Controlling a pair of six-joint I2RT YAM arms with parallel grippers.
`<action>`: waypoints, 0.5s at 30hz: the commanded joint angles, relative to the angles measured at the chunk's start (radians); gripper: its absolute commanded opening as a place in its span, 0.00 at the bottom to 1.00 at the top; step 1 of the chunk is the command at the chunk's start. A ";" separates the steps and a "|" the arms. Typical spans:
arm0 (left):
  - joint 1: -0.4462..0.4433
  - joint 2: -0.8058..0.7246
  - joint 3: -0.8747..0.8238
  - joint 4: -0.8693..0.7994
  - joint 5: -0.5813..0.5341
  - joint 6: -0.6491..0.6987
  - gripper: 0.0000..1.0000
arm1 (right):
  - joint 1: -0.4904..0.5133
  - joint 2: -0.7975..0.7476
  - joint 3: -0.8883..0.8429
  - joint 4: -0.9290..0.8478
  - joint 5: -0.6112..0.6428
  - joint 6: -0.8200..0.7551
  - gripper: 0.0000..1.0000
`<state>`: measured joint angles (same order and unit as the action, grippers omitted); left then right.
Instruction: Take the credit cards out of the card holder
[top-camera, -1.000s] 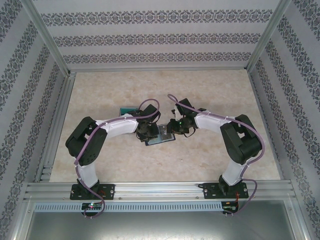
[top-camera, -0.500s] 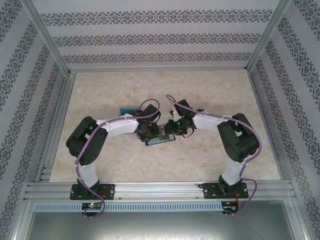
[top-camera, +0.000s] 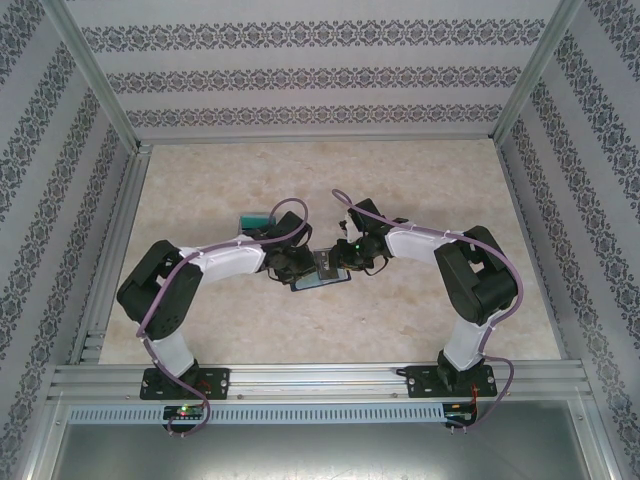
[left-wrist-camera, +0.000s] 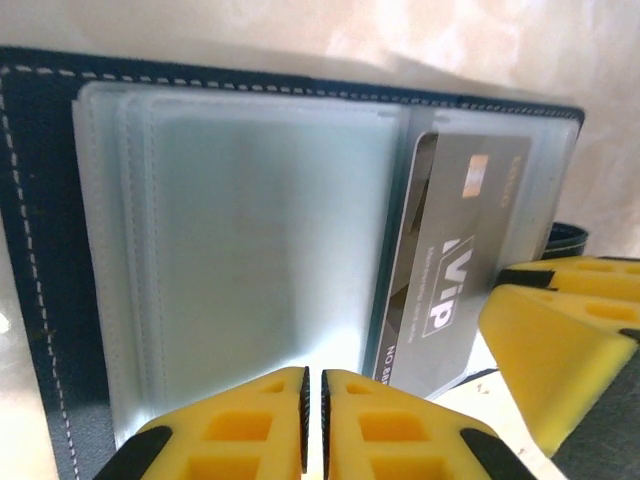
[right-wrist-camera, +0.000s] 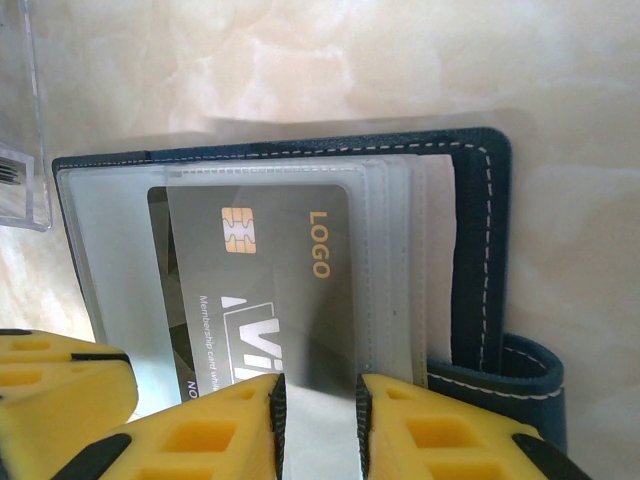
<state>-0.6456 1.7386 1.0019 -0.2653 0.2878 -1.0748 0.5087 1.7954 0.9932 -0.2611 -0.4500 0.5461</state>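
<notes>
Card holder (right-wrist-camera: 478, 250) open; grey VIP card (right-wrist-camera: 290, 270) partly out under right gripper (right-wrist-camera: 320, 420), jaws slightly apart; left gripper (left-wrist-camera: 314, 420) closed, apparently steadying sleeves (left-wrist-camera: 250, 250).

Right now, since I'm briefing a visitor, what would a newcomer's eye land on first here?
The grey VIP card with its gold chip, partly out of the open navy card holder at the middle of the table, its near end between the slightly parted fingers of the right gripper. Next, the left gripper, shut, at the holder's clear sleeves.
</notes>
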 joint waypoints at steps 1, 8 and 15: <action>0.020 -0.022 -0.045 0.168 0.042 -0.070 0.14 | 0.011 0.021 0.001 -0.011 0.009 0.000 0.28; 0.024 -0.001 -0.078 0.264 0.065 -0.095 0.15 | 0.011 0.018 0.002 -0.009 0.005 0.005 0.29; 0.026 0.017 -0.080 0.258 0.073 -0.093 0.16 | 0.012 0.019 0.002 -0.008 0.005 0.005 0.28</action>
<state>-0.6285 1.7405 0.9314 -0.0395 0.3481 -1.1572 0.5087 1.7954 0.9932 -0.2611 -0.4500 0.5465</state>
